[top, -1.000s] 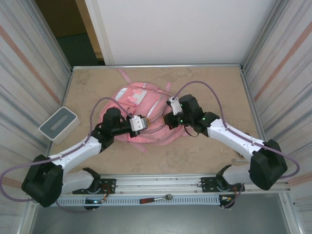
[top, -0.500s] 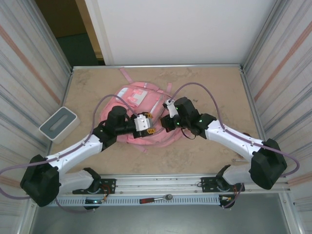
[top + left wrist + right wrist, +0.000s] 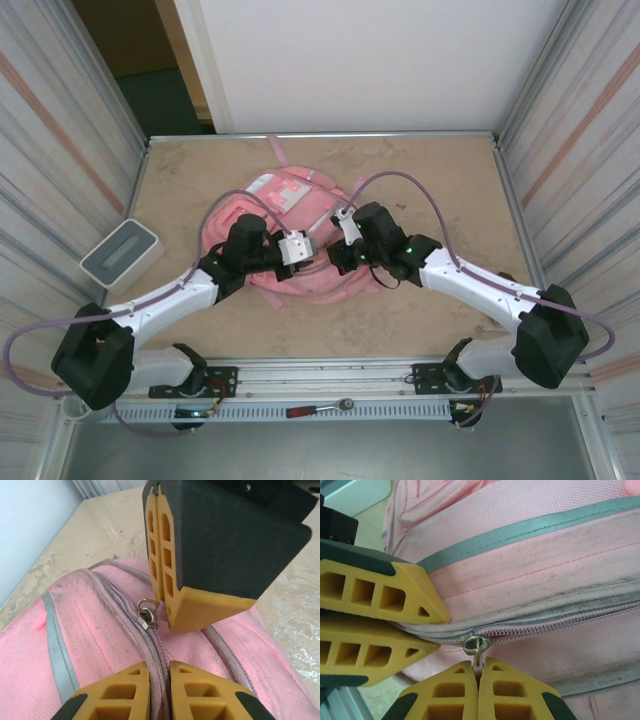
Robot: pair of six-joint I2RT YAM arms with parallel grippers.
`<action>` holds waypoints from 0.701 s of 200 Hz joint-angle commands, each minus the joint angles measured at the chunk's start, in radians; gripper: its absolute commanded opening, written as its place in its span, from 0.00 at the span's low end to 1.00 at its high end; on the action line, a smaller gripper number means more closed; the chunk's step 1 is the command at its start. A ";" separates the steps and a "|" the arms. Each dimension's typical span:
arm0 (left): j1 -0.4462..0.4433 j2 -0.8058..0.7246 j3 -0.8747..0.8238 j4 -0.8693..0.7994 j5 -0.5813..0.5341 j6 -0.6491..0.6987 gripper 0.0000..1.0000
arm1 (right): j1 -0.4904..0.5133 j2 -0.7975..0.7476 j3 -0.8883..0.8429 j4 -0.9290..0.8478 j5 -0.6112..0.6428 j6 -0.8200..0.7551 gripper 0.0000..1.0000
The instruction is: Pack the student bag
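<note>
**A:** From above, where is the student bag [image 3: 285,205]?

**B:** In the middle of the desk [image 3: 440,180], lying flat. A grey-white box [image 3: 122,252] sits well apart at the left edge. The left fingers [image 3: 313,257] and right fingers [image 3: 338,257] meet on the bag's near half.

**A:** And the left wrist view?

**B:** The left fingers [image 3: 112,692] pinch the zip [image 3: 125,602] just short of the metal zip pull [image 3: 147,611]. The right fingers [image 3: 165,555] are pressed together beside it.

**A:** Right wrist view?

**B:** The right fingers [image 3: 512,695] clamp the zip pull [image 3: 476,644]. The left fingers [image 3: 370,595] nip the zip [image 3: 560,622] just beside it.

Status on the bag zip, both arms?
Right gripper shut on zip pull. Left gripper pinching student bag's zip seam beside it. Grey box off to left, nothing in the way.
</note>
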 commanded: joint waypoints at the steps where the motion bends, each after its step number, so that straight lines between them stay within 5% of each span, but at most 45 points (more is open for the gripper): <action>1: 0.072 -0.066 -0.055 0.080 0.087 -0.033 0.00 | -0.063 0.003 0.032 -0.051 0.019 -0.045 0.00; 39: 0.153 -0.111 -0.112 0.157 0.177 -0.067 0.00 | -0.163 0.040 0.068 -0.096 0.031 -0.035 0.00; 77: 0.164 -0.096 -0.099 0.147 0.180 -0.065 0.01 | -0.141 0.038 0.078 -0.064 -0.024 -0.031 0.00; 117: 0.154 -0.090 -0.067 0.105 0.183 -0.076 0.28 | -0.108 0.025 0.075 -0.043 -0.043 -0.018 0.00; 140: 0.087 -0.095 -0.029 0.033 0.090 -0.047 0.47 | -0.092 0.004 0.076 -0.030 -0.048 -0.002 0.00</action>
